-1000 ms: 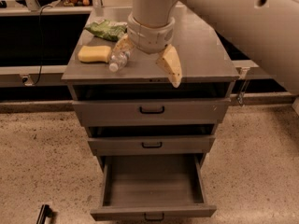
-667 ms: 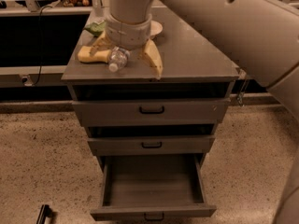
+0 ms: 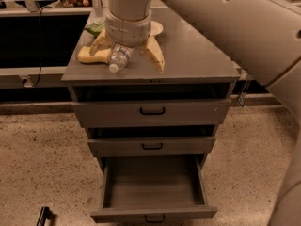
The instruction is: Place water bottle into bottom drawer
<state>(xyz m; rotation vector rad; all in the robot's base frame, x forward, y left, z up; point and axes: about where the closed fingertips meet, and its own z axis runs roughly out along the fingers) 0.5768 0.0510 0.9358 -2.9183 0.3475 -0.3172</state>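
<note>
1. one camera view is looking down on a grey cabinet, with the robot's big pale arm (image 3: 235,27) reaching in from the upper right.
2. the claw (image 3: 126,59) is hanging low over the left part of the worktop (image 3: 197,55), its two yellowish fingers (image 3: 154,56) standing well apart, one to each side of the water bottle (image 3: 119,58).
3. the water bottle is lying on its side on the worktop between those fingers, its white cap (image 3: 113,69) pointing toward the front edge; whether either finger is touching it cannot be told.
4. a yellow sponge (image 3: 88,55) is lying just beside the bottle, on its left, and the left finger is partly covering it.
5. a green packet (image 3: 96,28) and a white round dish (image 3: 156,28) are sitting further back, partly hidden behind the wrist.
6. the bottom drawer (image 3: 153,185) is standing pulled out toward the camera, its grey inside showing and its black handle (image 3: 154,218) at the lower edge of the view.
7. the top drawer (image 3: 153,112) and the middle drawer (image 3: 151,146) are sitting pushed in above it.
8. a speckled floor (image 3: 42,164) is spreading around the cabinet, with a small black object (image 3: 44,215) lying at lower left.
</note>
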